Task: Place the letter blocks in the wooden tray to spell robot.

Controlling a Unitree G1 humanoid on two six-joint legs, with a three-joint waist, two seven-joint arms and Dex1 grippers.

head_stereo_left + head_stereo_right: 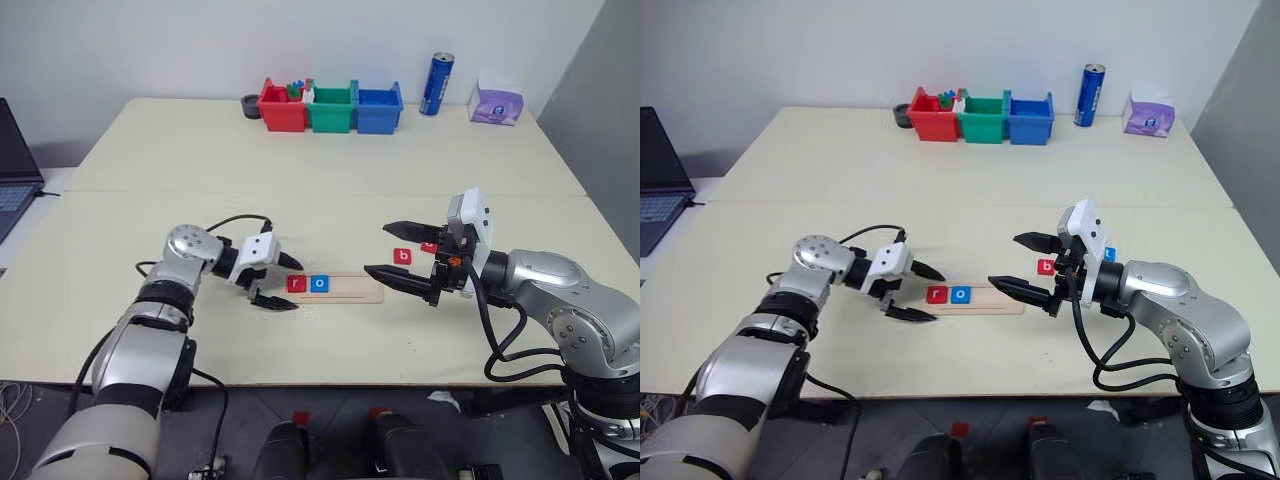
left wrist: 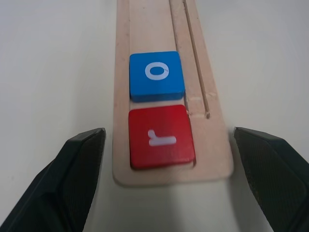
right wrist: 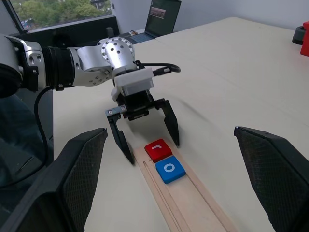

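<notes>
The wooden tray lay mid-table, holding r and o at its left end. Both tools, left tool and right tool, stood wide open and empty. The b block, just right of the tray, appeared next for pickup.

Bright, even overhead light; soft faint shadows on the table; close black fingers blur slightly.

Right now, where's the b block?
Head views: the red b block lies on the table off the wooden tray, beyond its right end, below the open right gripper's fingers.
</notes>
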